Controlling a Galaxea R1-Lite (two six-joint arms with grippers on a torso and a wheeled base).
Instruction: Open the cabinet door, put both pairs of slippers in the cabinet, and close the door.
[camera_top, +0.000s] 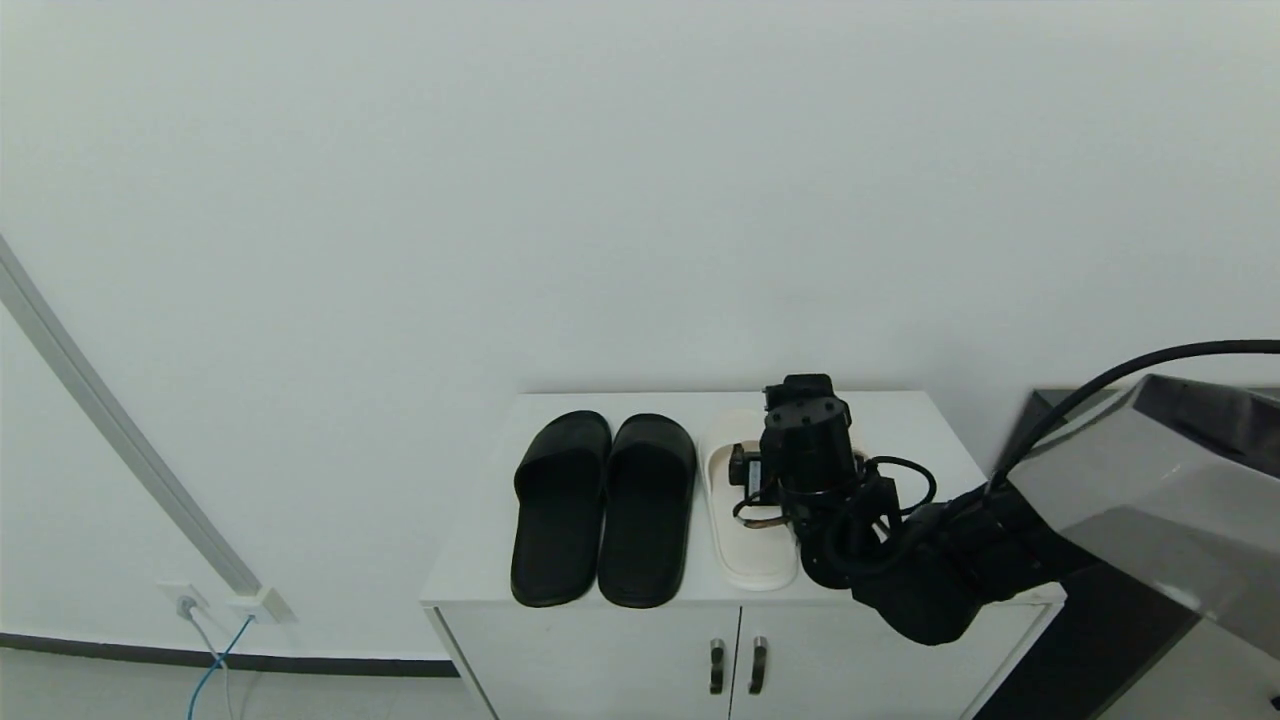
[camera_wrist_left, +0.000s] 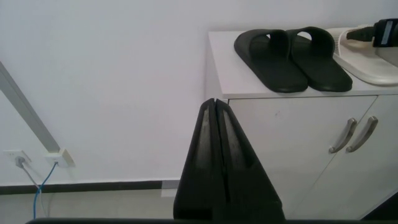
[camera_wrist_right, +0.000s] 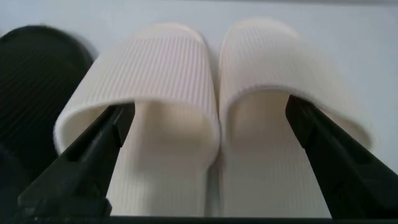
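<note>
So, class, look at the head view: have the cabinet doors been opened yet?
No, both cabinet doors are closed flush, with their handles side by side at the middle seam.

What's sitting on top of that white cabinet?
Black slippers and a cream pair lie side by side on the cabinet top. The open right pincer has one finger under each cream strap. In the head view the arm hides most of one cream slipper.
</note>
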